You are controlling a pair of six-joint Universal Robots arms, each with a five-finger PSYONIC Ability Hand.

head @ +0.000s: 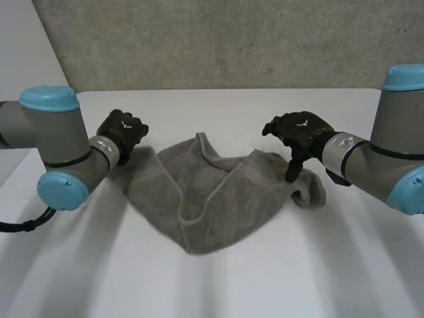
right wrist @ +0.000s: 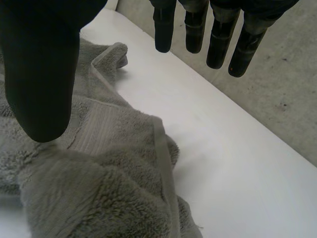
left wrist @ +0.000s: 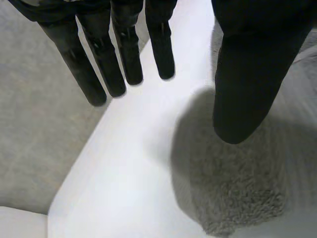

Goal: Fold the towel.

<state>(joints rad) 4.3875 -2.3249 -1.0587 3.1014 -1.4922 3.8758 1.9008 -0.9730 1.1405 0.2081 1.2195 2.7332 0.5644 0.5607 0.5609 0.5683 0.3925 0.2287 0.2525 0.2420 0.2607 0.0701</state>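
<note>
Towel: lying rumpled mid-table, between both hands.
Left hand: hovering at left corner, fingers released, gripping nothing.
Right hand: hovering at right corner, likewise released.
Risk: right corner is bunching; a pinch there may be catching several layers, skewing the fold.

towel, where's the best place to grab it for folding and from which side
Probably by its two ends, from above. The towel lies crumpled with an end under each open hand: a rounded corner beneath the left hand, and a bunched end with a raised hem beneath the right hand. The hem gives a pinch something to catch.
</note>
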